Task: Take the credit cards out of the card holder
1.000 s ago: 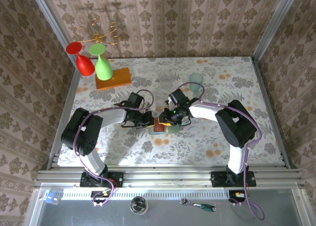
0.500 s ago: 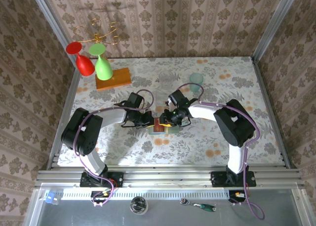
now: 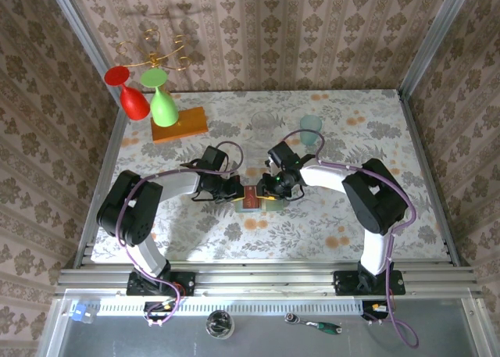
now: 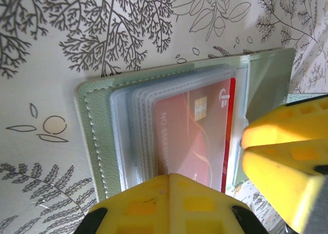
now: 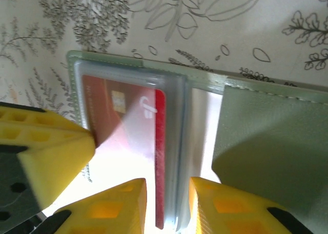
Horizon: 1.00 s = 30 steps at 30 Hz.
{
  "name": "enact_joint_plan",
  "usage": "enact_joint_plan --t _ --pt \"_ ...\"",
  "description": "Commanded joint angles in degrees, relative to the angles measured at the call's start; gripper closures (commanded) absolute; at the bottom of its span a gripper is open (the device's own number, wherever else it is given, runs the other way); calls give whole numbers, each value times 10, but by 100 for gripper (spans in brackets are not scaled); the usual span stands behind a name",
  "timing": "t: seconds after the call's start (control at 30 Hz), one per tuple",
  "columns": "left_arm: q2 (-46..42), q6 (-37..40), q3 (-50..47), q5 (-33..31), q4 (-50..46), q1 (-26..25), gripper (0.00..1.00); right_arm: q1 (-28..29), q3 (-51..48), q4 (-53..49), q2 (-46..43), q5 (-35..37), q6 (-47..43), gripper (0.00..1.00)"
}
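the card holder (image 4: 95, 136) lies open, well apart from the edges of the table (image 3: 351, 123); the left gripper (image 4: 169, 185), clenched, holds it. the right gripper (image 5: 168, 193) straddles the edge of the red credit card (image 4: 195, 136); whether it pinches cannot be told; the card's print starts "no", digits blurred.

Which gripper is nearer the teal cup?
Right. The right gripper is at the card holder, in front and to the left of the teal cup. The left gripper sits further left, at the holder's other side.
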Motion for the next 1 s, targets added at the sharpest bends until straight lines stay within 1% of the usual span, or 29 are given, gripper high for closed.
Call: enact_joint_plan --t 0.0,0.17,0.4,0.57,0.97 --pt "-11 5 11 -7 -15 2 99 1 -13 13 -29 -1 -10 70" --pt "-26 1 9 -9 -13 1 94 1 -29 56 -25 -29 -6 69" --pt "-25 4 0 -14 -16 2 100 -3 -39 80 -20 -44 -3 70" --pt "-8 3 -4 -8 -9 2 100 -5 -40 87 -12 -52 -1 70" --pt "4 11 -12 -20 -24 2 100 -7 -39 95 3 -64 5 71"
